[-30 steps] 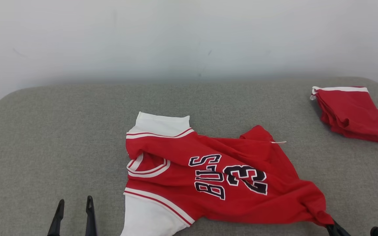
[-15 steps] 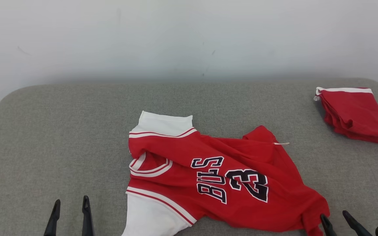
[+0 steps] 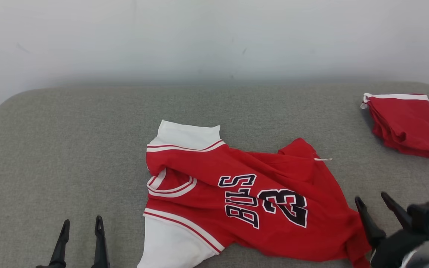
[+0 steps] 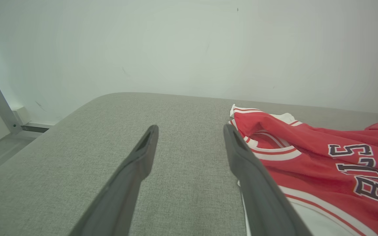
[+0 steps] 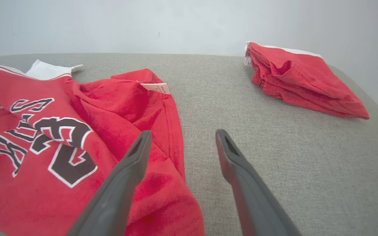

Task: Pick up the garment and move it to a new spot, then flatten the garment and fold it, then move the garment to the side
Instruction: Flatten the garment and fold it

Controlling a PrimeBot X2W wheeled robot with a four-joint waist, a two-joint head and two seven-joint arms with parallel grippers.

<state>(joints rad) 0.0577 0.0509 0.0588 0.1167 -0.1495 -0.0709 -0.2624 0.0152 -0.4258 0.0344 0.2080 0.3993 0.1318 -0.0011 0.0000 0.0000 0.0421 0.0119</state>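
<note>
The garment is a red jersey with white sleeves and black "BULLS 23" lettering, lying rumpled on the grey padded table. It also shows in the left wrist view and the right wrist view. My right gripper stands open just right of the jersey's lower right corner, holding nothing; in its own view its left finger hangs over the hem. My left gripper is open at the lower left, apart from the white sleeve, and empty.
A folded red garment with a white edge lies at the table's far right corner, also in the right wrist view. A pale wall rises behind the table. Bare grey surface stretches left of the jersey and between the two garments.
My right gripper has let go of the jersey's lower right corner, opened, and moved away to the right. The corner now lies slack. The left gripper stayed put; the head camera shifted slightly.
</note>
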